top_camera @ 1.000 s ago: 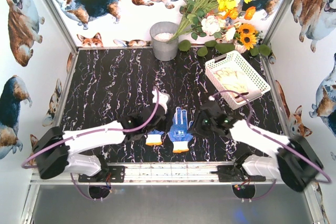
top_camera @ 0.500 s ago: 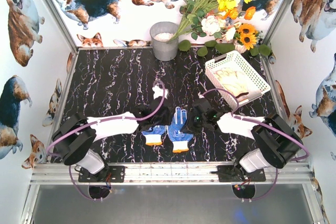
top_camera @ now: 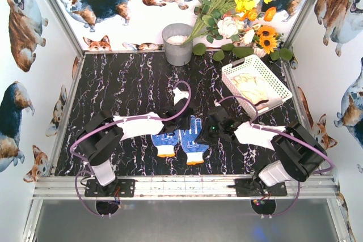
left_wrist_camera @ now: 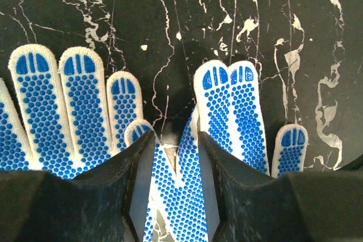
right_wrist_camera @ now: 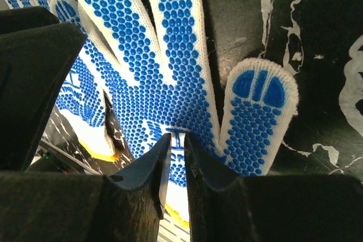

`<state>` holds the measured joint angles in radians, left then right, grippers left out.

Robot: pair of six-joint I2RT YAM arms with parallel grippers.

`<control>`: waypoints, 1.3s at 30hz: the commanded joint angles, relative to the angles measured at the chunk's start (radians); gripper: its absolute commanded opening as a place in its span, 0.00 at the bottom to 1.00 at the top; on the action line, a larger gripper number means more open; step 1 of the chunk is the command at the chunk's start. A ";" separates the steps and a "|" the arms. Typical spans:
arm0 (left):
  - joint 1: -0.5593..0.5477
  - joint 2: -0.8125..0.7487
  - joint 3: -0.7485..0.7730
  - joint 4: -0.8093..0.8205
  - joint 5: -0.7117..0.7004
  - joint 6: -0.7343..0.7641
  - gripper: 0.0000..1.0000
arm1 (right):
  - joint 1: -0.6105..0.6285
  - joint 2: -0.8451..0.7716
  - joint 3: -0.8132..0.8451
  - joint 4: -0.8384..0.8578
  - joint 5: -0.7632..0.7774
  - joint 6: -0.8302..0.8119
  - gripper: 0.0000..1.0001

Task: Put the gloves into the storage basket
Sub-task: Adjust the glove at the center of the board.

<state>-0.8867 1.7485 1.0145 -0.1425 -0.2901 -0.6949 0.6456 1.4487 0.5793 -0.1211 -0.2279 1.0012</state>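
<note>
Two blue-dotted white gloves with orange cuffs lie side by side near the table's front, the left glove [top_camera: 166, 144] and the right glove [top_camera: 195, 140]. My left gripper [top_camera: 177, 126] sits over their finger ends. In the left wrist view the left gripper [left_wrist_camera: 176, 134] is part open over strips of dotted glove fabric [left_wrist_camera: 181, 191] that fill the gap. My right gripper [top_camera: 211, 131] is at the right glove's right edge. In the right wrist view the right gripper [right_wrist_camera: 177, 137] pinches a thin fold of that glove [right_wrist_camera: 170, 72]. The white storage basket [top_camera: 243, 63] stands at the back right with cream gloves [top_camera: 252, 86] inside.
A grey metal bucket [top_camera: 177, 43] stands at the back centre, with a bunch of flowers [top_camera: 235, 4] leaning beside it. Corgi-printed walls close in the table on three sides.
The left arm has reached further right over the gloves and its jaws have narrowed above the fabric. The right arm drew in slightly and its jaws closed on the right glove.
</note>
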 commanded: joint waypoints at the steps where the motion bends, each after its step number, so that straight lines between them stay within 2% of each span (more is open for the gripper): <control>1: 0.003 0.023 0.029 -0.018 -0.034 -0.008 0.30 | 0.000 0.027 -0.017 0.027 0.034 -0.011 0.19; 11: 0.002 0.090 0.056 -0.019 -0.040 0.002 0.30 | 0.000 0.027 -0.029 0.028 0.033 -0.012 0.19; 24: 0.000 0.126 0.140 -0.132 -0.173 0.035 0.17 | 0.000 -0.043 -0.064 -0.079 0.113 -0.023 0.19; 34: -0.001 0.177 0.175 -0.112 -0.081 0.031 0.18 | 0.002 -0.054 -0.078 -0.083 0.121 -0.021 0.19; 38: -0.003 0.155 0.162 -0.107 -0.093 0.023 0.01 | 0.002 -0.054 -0.081 -0.086 0.126 -0.021 0.19; 39: -0.005 0.142 0.160 -0.108 -0.110 0.023 0.00 | 0.002 -0.054 -0.081 -0.087 0.127 -0.022 0.19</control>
<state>-0.8894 1.9102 1.1694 -0.2424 -0.3801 -0.6769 0.6460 1.3930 0.5308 -0.1123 -0.1772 1.0016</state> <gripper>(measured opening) 0.033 0.193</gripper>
